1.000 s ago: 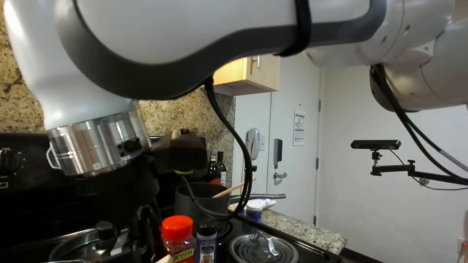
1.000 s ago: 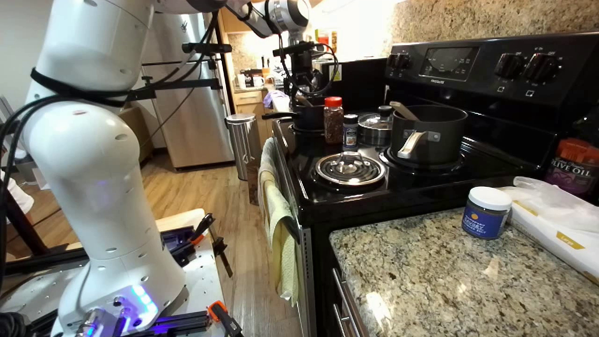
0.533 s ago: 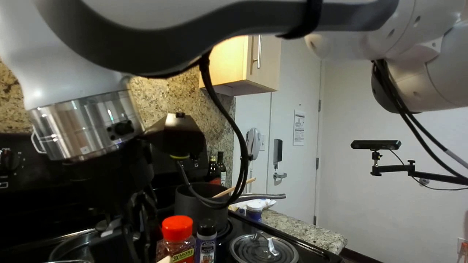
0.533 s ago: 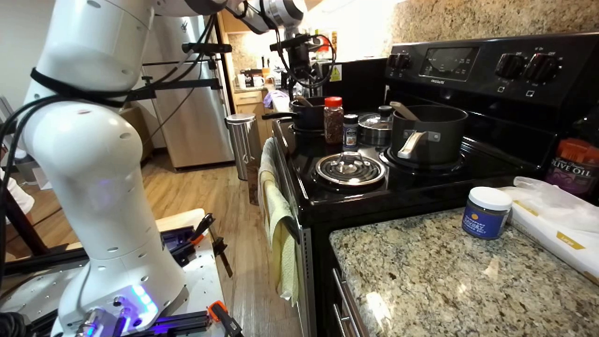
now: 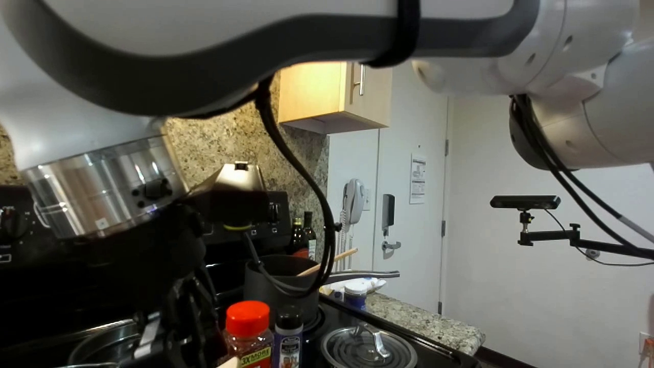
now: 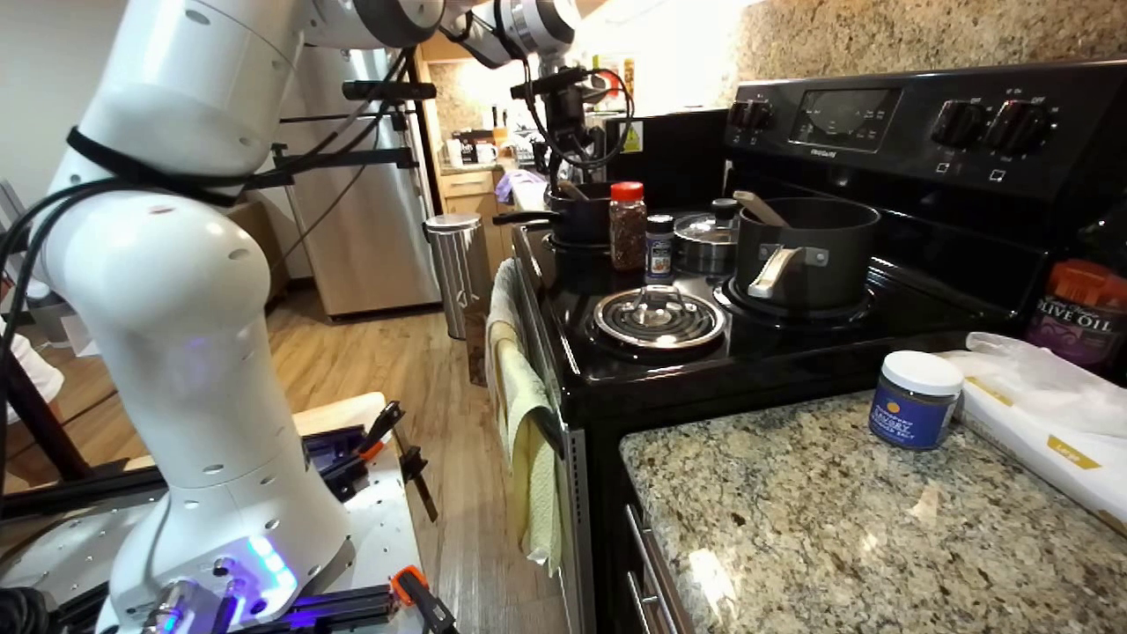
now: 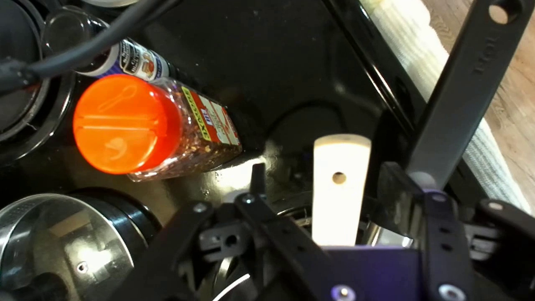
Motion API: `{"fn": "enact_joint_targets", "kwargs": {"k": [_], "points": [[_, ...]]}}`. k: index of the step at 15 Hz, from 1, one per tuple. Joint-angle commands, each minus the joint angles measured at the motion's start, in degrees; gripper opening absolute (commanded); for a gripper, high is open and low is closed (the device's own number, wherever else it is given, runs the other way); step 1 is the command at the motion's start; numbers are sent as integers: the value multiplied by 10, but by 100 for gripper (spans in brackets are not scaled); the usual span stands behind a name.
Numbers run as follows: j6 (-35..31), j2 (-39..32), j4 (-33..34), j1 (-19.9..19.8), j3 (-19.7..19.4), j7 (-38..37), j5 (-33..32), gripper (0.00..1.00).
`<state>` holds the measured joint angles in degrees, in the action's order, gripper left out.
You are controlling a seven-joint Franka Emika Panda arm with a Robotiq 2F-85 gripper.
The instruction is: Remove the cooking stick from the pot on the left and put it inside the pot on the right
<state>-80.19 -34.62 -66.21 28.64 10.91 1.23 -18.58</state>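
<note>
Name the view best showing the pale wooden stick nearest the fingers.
Wrist view: the pale wooden stick looms large, its hole clear. Exterior views show less: a short piece in a round black pot, or only a tip.

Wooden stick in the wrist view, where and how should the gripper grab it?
Probably the free end of the wooden stick, near the hole, the gripper coming from above and closing on the two long edges. That end slants up past the rim of the pot, and in the wrist view its broad face shows, both edges between the open jaws.
</note>
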Motion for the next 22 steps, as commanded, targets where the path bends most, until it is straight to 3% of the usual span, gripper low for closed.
{"fn": "enact_joint_targets", "kwargs": {"k": [1,6,15,22], "points": [[26,-20,34,9,-4,-9,-7,41],[25,-25,34,9,-6,-9,-6,9],[29,14,23,12,-10,-12,-17,13],[90,90,6,12,-20,-15,-31,13]]}}
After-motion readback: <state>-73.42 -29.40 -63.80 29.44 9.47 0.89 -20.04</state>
